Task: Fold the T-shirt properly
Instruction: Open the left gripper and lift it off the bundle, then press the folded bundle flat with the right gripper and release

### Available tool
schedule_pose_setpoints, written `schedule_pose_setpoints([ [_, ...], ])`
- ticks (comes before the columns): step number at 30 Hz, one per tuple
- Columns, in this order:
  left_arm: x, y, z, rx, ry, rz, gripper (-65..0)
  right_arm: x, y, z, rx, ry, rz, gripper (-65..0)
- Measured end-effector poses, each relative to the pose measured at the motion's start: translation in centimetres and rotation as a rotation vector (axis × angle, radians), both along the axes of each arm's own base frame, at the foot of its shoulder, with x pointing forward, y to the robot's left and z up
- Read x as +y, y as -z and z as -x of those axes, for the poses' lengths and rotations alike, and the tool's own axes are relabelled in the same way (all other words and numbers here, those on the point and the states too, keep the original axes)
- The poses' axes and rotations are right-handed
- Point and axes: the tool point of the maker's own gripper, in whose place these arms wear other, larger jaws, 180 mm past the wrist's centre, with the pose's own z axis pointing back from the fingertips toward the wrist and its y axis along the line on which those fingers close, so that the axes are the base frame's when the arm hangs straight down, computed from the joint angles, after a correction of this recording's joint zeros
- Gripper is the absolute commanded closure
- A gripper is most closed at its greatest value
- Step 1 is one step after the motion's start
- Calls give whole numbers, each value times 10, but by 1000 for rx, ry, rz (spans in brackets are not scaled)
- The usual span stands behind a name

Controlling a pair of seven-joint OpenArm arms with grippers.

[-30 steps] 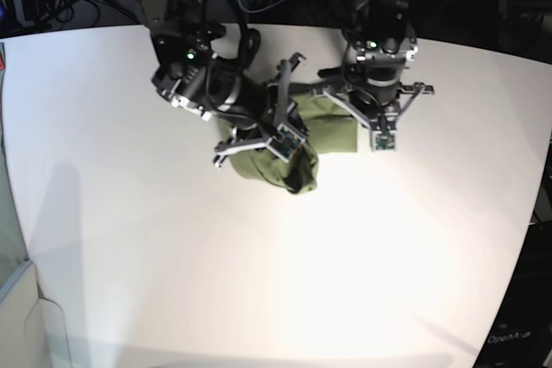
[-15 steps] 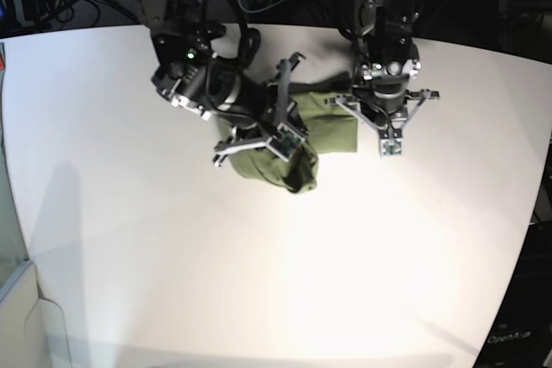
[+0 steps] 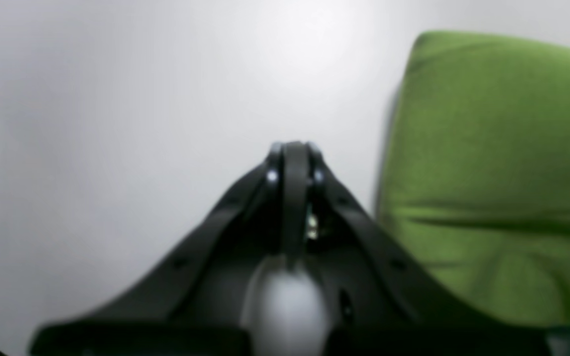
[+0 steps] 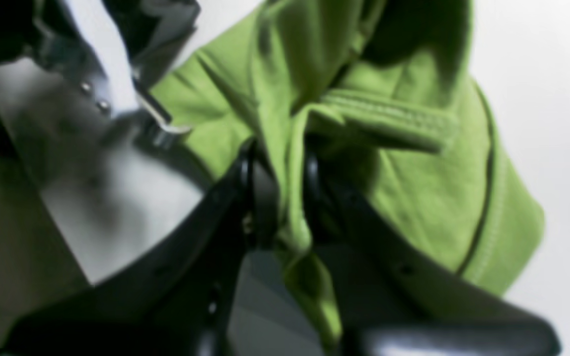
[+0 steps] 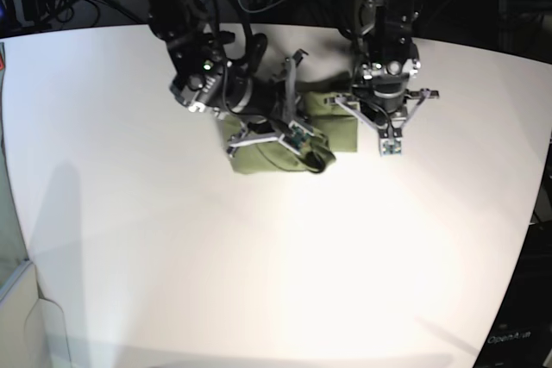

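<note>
T-shirt (image 4: 413, 163) fold pinched in right jaws; left jaws pressed together, empty, beside it.

- Both wrist views are soft and out of focus, so fine weave and stitching on the T-shirt (image 4: 413, 188) are hard to read.
- In the left wrist view the T-shirt runs off the right edge, and its lower part is hidden behind the left gripper (image 3: 292, 148).
- In the base view the right gripper (image 5: 297, 137) and its arm cover much of the T-shirt's left half.
- The tabletop (image 5: 259, 265) is cut off at the frame's edges.
</note>
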Motion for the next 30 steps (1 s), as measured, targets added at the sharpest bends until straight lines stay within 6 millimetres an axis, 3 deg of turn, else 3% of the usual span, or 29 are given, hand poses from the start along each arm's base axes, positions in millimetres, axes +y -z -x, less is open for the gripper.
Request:
schedule_pose_setpoints([
  [4, -17, -3, 2, 5, 49, 15, -5, 11, 8, 5, 14, -49, 21, -7],
  [8, -15, -6, 1, -2, 43, 11, -5, 14, 9, 3, 14, -59, 21, -12],
  [10, -15, -6, 0, -3, 44, 11, -5, 14, 9, 3, 13, -59, 23, -49],
  [16, -13, -4, 4, 11, 42, 4, -5, 10, 9, -1, 5, -43, 41, -340],
  [19, -9, -2, 7, 22, 45, -13, -5, 10, 9, -2, -9, -41, 58, -451],
  [30, -2, -2, 7, 25, 32, -29, -5, 17, -19, 11, -100, -93, 68, -474],
])
